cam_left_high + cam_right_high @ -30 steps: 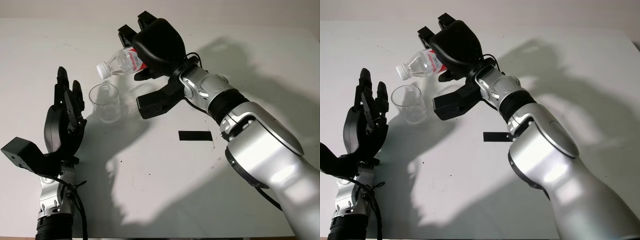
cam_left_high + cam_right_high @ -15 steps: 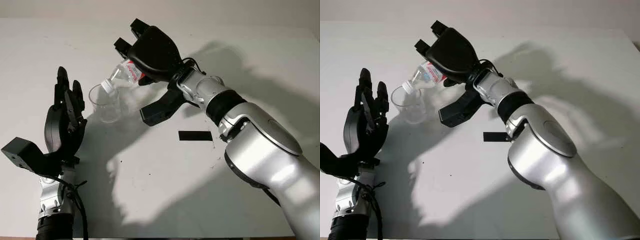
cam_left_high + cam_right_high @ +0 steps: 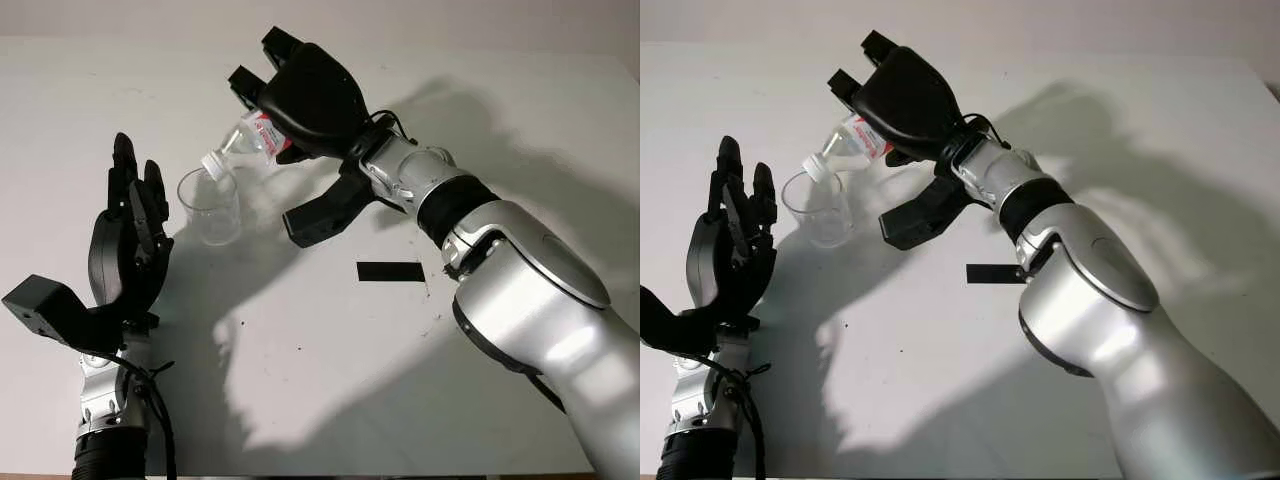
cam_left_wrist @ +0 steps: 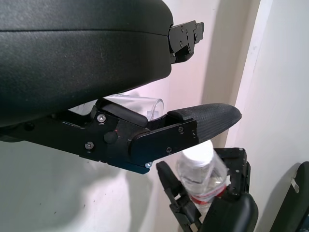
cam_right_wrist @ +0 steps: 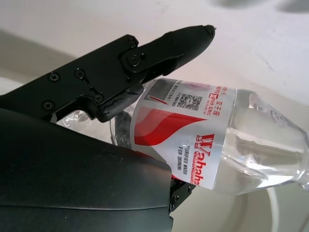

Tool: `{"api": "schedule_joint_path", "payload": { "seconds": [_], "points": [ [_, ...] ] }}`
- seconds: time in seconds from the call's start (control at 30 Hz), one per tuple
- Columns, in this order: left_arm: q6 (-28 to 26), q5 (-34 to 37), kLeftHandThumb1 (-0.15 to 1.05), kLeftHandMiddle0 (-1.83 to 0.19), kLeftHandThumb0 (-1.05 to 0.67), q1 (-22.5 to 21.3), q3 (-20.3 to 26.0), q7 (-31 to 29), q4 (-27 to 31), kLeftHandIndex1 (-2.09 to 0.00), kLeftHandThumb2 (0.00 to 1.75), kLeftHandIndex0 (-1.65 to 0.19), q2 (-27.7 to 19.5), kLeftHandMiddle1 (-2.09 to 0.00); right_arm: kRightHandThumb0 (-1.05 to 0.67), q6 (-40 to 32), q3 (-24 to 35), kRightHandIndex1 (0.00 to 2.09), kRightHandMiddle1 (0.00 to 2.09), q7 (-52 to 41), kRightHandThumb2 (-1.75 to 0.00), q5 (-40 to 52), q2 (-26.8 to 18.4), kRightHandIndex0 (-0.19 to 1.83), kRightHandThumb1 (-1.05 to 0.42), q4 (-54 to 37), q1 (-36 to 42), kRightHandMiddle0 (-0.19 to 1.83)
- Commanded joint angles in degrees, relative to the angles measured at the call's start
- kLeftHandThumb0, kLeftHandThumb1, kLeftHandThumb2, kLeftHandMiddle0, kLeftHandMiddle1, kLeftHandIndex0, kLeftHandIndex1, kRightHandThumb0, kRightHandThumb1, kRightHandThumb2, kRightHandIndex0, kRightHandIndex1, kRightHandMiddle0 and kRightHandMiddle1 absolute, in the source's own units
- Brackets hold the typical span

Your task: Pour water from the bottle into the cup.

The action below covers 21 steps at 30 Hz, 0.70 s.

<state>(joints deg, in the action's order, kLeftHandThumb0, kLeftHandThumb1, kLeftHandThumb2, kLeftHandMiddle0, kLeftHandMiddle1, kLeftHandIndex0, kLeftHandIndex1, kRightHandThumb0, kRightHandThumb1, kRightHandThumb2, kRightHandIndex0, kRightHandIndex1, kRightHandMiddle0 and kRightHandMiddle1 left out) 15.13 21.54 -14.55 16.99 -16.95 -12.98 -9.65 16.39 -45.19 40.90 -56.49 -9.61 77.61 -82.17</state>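
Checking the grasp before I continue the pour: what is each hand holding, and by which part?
The right hand grips the bottle around its labelled body, neck tilted over the cup. The left hand, beside the cup, holds nothing.

Clear bottle with a red-and-white label — gripped in the right robot hand, tilted neck-down over the clear cup — upright, just below that hand.
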Motion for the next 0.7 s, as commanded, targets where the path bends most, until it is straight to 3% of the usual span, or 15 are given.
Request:
{"api": "schedule_joint_path", "payload": {
  "seconds": [0.0,0.2,0.4,0.53,0.57,0.6,0.67],
  "points": [
    [0.53,-0.44,1.05,0.19,-0.74,0.94,-0.18,-0.15,-1.21,0.0,0.7,0.19,0.56,0.0,-0.37,1.48,3.57,2.09,2.09,-1.85,-0.19,3.57,0.54,1.18,-1.05,-0.6,-0.88,0.68],
    [0.35,-0.37,1.05,0.19,-0.73,0.84,-0.04,0.01,-1.63,0.0,0.7,0.19,0.54,0.0,-0.42,6.26,18.16,2.09,2.09,-9.17,-0.24,20.13,3.16,1.35,-1.05,-1.7,1.19,0.94],
    [0.52,-0.25,1.05,0.19,-0.73,0.81,0.1,-0.1,-1.93,0.0,0.7,0.19,0.57,0.0,-0.41,8.53,32.3,2.09,2.09,-22.51,-0.28,36.57,4.44,1.35,-1.05,-3.8,2.74,1.15],
    [0.4,-0.06,1.05,0.19,-0.73,1.0,0.16,-0.14,-1.76,0.0,0.7,0.19,0.67,0.0,-0.39,8.97,38.13,2.09,2.09,-31.31,-0.31,43.52,3.26,1.3,-1.05,-5.75,5.2,1.11],
    [0.36,-0.09,1.05,0.19,-0.73,1.12,0.13,-0.16,-1.68,0.0,0.69,0.19,0.65,0.0,-0.36,9.41,39.68,2.09,2.09,-33.87,-0.31,45.4,2.73,1.1,-1.05,-6.43,6.57,0.77],
    [0.32,-0.08,1.05,0.19,-0.73,1.23,0.12,-0.22,-1.67,0.0,0.69,0.19,0.63,0.0,-0.35,9.09,41.79,2.09,2.09,-37.11,-0.31,48.13,2.48,1.03,-1.05,-7.23,8.11,0.65],
    [0.03,-0.02,1.05,0.19,-0.74,1.52,0.1,-0.22,-1.5,0.0,0.69,0.19,0.62,0.0,-0.32,6.39,45.58,2.09,2.09,-44.1,-0.35,53.5,2.08,1.08,-1.05,-9.79,11.7,0.7]
  ]
}}
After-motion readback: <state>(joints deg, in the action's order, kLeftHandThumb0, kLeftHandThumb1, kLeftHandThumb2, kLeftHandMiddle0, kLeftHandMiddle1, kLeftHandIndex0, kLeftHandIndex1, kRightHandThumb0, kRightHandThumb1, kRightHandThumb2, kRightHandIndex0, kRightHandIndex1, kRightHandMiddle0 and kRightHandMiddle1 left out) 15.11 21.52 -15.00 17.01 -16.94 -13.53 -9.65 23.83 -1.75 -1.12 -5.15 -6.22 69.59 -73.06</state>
